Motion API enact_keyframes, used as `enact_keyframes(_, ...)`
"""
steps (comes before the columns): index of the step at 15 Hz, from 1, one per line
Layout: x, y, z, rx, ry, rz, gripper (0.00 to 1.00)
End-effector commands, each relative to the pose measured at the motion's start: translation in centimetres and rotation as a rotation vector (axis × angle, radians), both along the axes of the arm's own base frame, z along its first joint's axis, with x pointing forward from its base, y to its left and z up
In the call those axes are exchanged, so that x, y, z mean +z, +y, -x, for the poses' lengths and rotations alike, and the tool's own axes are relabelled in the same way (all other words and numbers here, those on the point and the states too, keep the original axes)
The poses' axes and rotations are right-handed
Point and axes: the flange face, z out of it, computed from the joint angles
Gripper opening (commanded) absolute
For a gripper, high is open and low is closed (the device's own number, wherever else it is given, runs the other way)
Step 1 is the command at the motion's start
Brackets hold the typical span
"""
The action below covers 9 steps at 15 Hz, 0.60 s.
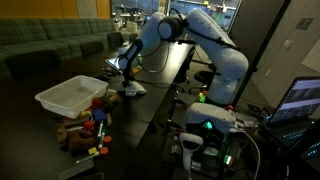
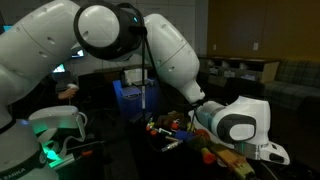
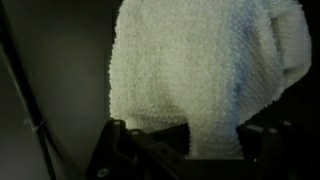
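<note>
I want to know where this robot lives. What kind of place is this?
Probably a research lab set up in an office lounge. A robot arm reaches over a dark table with a white bin and toys, a laptop screen glows nearby, and a green couch sits behind.

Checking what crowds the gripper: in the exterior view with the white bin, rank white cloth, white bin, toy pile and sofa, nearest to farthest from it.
1. white cloth, right at the tips of the gripper.
2. white bin, off to its side, and toy pile, just in front of the bin: too close to call.
3. sofa, far behind.
</note>
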Motion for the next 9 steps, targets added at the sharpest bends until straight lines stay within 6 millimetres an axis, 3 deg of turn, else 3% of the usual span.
enact_keyframes(1,-0.9,-0.7,-3.3,0.013,-0.045,0.067,0.11)
enact_keyframes(5,-1.6,0.2,-5.2,0.037,-0.079,0.065,0.11)
enact_keyframes(9,-2.4,2.6,-6.6,0.070,-0.097,0.034,0.12)
